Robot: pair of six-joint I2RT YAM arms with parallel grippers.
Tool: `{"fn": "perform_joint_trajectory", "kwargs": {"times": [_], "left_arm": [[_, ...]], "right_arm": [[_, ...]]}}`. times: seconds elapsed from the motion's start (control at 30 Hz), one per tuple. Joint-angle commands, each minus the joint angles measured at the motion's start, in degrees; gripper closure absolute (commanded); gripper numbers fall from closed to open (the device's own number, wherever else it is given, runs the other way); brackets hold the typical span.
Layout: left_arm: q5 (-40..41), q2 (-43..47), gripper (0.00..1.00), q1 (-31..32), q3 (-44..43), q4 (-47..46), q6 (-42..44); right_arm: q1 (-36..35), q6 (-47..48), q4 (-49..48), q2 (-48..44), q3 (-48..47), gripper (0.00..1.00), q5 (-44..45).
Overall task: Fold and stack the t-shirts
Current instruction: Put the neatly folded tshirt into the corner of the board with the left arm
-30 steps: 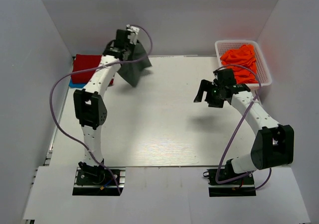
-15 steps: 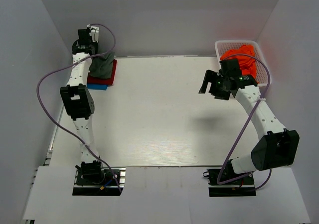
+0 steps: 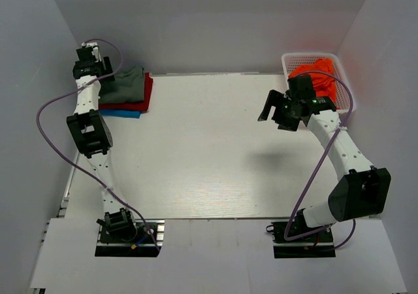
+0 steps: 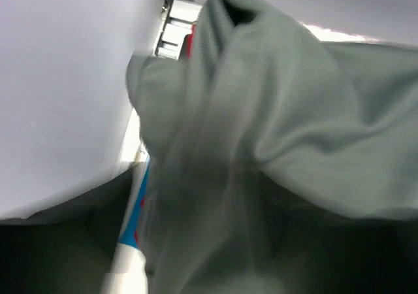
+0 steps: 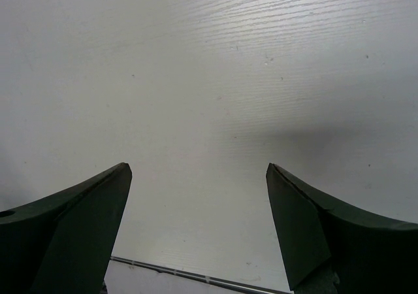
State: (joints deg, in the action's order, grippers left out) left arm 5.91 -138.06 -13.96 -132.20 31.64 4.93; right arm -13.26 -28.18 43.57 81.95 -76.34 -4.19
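Observation:
A dark grey t-shirt (image 3: 124,85) lies crumpled on top of a red t-shirt (image 3: 146,95) and a blue one (image 3: 121,113) at the table's back left corner. My left gripper (image 3: 98,73) hangs at the left edge of that pile. In the left wrist view the grey t-shirt (image 4: 294,111) fills the picture behind the dark, blurred jaws, with slivers of blue t-shirt (image 4: 134,209) and red t-shirt (image 4: 191,42) at its edge. Bright orange t-shirts (image 3: 320,72) are bunched in the basket. My right gripper (image 3: 271,108) (image 5: 199,170) hovers open and holds nothing, above bare table left of the basket.
The white lattice basket (image 3: 345,88) stands at the back right corner. Grey walls close in the table on the left, back and right. The left arm's purple cable loops out toward the left wall.
The left arm has swung left with the hanging grey t-shirt, which now lies on the red and blue pile. The right gripper has shifted slightly up and toward the basket, still open.

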Motion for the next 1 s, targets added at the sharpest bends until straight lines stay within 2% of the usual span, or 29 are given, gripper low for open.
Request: {"fn": "perform_joint_trajectory", "kwargs": {"times": [0.0,0.2,0.3,0.37,0.47,0.5,0.57,0.6,0.63,0.67,0.7,0.8,0.83,0.9,0.97], "left_arm": [[-3.6,0.2,0.0,-1.2,-2.3,-1.7,-2.7],[-0.3,0.2,0.0,-1.7,-3.0,-2.4,-7.9],[0.8,2.0,0.0,-2.3,-3.5,-0.3,-13.1],[-2.2,5.0,0.0,-2.3,-3.5,1.7,-15.7],[-6.3,10.5,0.0,0.0,1.1,4.8,-16.5],[-9.0,15.8,0.0,0.7,2.8,5.8,-17.4],[-12.5,23.1,0.0,2.4,13.2,6.1,-21.5],[-14.2,32.7,0.0,3.2,18.4,4.3,-22.5],[-14.2,37.9,0.0,4.2,30.5,-1.4,-24.0],[-13.7,42.2,0.0,5.3,35.2,-3.3,-24.9],[-8.2,46.1,0.0,8.3,38.4,-3.3,-26.8],[-8.9,57.3,0.0,11.7,49.9,-2.1,-35.6],[-11.2,60.0,0.0,12.5,57.9,-5.5,-36.5],[-13.3,66.0,0.0,15.1,64.1,-7.2,-36.5],[-10.8,67.7,0.0,16.4,64.2,-0.2,-35.6]], "right_arm": [[-0.3,-0.9,-1.0,0.8,-1.0,0.1,-1.2],[-0.4,-0.9,-1.5,1.4,-0.7,0.1,-1.4],[-0.2,-0.7,-2.3,0.7,0.1,0.1,-1.9],[-0.3,-0.2,-3.0,-0.5,0.7,0.1,-1.8],[-0.3,0.3,-5.7,-3.5,2.7,0.1,-2.2],[-0.4,0.4,-7.8,-5.0,4.9,0.1,-2.4],[-0.3,0.2,-9.6,-9.7,7.3,0.1,-2.6],[-0.4,-0.2,-11.7,-10.7,11.4,0.1,-2.6],[-0.4,-0.4,-12.5,-12.1,13.1,0.1,-2.5],[-0.5,-1.3,-13.0,-14.6,14.3,0.1,-2.5],[-0.2,-1.6,-13.9,-17.5,17.2,0.1,-2.6],[-0.3,-3.5,-17.0,-25.7,25.4,0.1,-1.8],[-0.4,-3.6,-17.8,-28.9,28.1,0.1,-2.0],[-0.2,-3.3,-18.0,-33.1,30.9,0.1,-2.6],[-0.3,-2.3,-18.2,-37.0,33.3,0.1,-3.5]]}}
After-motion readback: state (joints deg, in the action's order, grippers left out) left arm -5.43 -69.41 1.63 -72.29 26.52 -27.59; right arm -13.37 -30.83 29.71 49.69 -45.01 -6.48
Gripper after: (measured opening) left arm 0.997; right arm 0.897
